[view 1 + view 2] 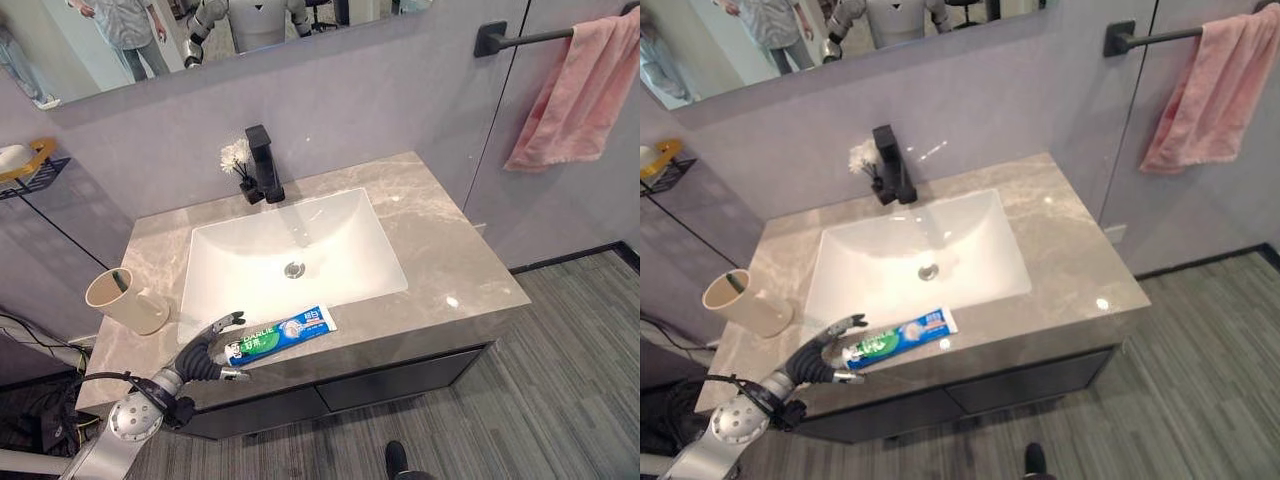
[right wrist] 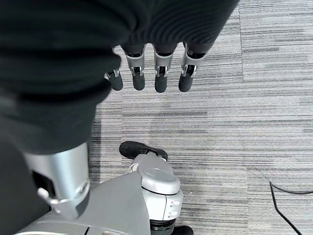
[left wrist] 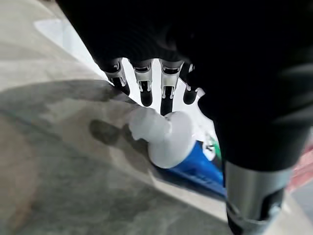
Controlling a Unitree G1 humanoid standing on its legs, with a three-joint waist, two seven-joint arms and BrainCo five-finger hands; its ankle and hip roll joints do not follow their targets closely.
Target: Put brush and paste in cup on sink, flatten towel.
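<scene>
A blue, green and white toothpaste tube lies flat on the counter's front strip, just before the white basin. My left hand is at the tube's cap end, open, with fingers spread above the white cap and the thumb on the near side. A beige cup stands on the counter's left, with a dark brush upright inside. A pink towel hangs bunched on a black wall bar at the upper right. My right hand hangs open over the floor.
A black faucet and a small vase of white flowers stand behind the basin. The marble counter has bare room right of the basin. A wire wall shelf sits at the far left. Grey striped flooring lies below.
</scene>
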